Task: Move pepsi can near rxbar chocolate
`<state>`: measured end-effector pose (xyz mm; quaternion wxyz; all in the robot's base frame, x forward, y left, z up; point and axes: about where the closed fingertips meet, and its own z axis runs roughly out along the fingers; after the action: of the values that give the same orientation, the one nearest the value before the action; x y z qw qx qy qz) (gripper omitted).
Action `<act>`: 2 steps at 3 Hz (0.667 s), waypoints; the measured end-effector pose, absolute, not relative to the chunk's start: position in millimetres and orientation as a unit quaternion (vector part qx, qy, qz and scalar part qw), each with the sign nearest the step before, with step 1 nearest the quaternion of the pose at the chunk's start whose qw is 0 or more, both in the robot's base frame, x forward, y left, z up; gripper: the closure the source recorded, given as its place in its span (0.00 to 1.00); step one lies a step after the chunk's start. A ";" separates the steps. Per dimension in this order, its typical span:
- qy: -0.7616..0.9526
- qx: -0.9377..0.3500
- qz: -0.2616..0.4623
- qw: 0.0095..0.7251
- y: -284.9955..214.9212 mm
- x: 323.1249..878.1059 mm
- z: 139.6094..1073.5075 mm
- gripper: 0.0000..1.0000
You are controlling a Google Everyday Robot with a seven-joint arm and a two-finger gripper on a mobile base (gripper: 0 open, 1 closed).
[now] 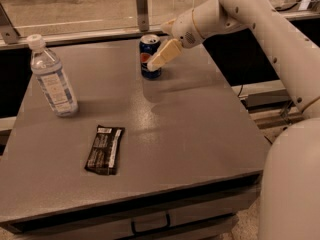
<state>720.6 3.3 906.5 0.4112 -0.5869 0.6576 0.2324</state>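
Hand (162,55) at 3 o'clock of pepsi can (146,59), poised to carry it to rxbar chocolate (105,149) at 7 o'clock; grip untellable

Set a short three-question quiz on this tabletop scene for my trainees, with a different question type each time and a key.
1. True or false: the pepsi can lies on its side on the table.
2. The pincer is at which item? A) water bottle B) pepsi can C) rxbar chocolate
3. Short answer: which stands nearer the rxbar chocolate, the water bottle or the pepsi can?

Key: 1 false, it stands upright; 2 B; 3 water bottle.
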 end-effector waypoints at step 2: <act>0.654 -0.587 0.244 0.411 11.9 720.1 903.5 0.47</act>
<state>720.1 11.9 903.5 0.4106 -0.5871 0.6537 0.2440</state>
